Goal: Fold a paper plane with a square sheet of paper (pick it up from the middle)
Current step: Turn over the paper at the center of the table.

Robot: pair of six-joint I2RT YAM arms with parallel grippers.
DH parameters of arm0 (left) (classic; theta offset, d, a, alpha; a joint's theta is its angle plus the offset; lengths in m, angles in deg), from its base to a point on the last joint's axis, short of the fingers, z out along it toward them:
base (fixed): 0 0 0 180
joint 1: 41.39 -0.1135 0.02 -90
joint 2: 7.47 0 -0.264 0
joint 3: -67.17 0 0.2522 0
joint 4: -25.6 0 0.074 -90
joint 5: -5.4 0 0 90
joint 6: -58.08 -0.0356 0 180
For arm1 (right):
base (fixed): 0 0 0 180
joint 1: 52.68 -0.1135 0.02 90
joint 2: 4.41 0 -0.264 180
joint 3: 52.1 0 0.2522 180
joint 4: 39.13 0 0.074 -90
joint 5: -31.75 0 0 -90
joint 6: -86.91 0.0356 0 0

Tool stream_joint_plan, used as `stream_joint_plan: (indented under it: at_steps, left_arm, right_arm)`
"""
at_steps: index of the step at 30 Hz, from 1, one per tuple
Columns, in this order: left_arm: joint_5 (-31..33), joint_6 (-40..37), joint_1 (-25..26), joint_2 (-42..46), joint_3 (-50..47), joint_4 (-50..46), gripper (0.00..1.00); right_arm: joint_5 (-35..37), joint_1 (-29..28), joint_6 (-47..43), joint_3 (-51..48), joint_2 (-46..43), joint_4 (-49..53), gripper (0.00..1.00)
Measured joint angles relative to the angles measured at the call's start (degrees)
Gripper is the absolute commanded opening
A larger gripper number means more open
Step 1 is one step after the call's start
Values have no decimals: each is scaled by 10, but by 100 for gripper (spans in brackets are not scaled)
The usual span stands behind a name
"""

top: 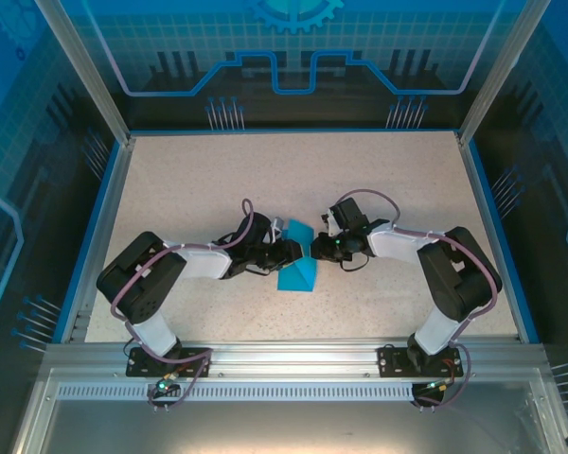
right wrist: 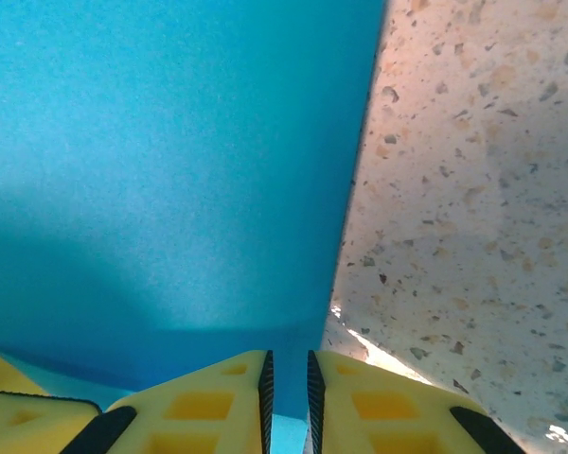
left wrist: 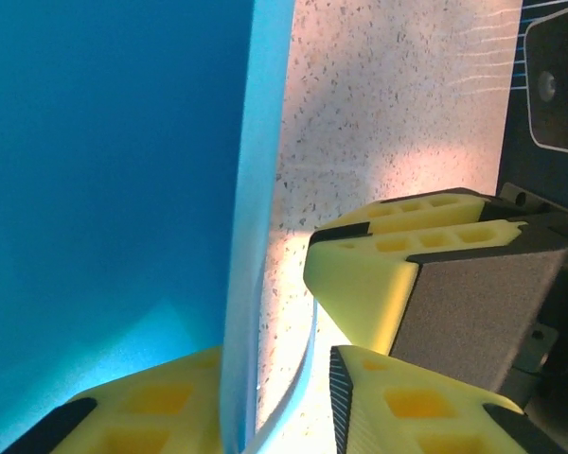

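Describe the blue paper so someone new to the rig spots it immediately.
On the speckled beige table, go to the centre, where the left pincer and right pincer face each other. The partly folded blue paper sheet sits between them, and it is the one bright blue thing on the beige surface.

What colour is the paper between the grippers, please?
Plain bright blue paper; best in the right wrist view.
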Motion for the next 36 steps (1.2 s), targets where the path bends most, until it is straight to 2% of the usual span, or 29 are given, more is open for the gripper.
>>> stream_joint_plan:
  at_steps: [6,12,17,23,28,36]
  left_arm:
    - [-1,-27,3,-2,-3,6,14]
    - [9,-49,4,-1,-3,-3,7]
    - [48,-88,4,45,3,-93,8]
    - [140,-157,6,145,86,-287,9]
    - [250,-209,6,174,185,-443,9]
    - [395,-254,16,142,267,-598,10]
  right_arm:
    - [0,16,7,-8,-14,6,28]
    - [15,37,12,-25,-97,26,50]
    - [53,63,10,-42,-192,48,70]
    - [111,105,5,-74,-287,80,86]
    - [143,122,-2,-85,-335,98,99]
    - [164,123,-5,-101,-355,106,99]
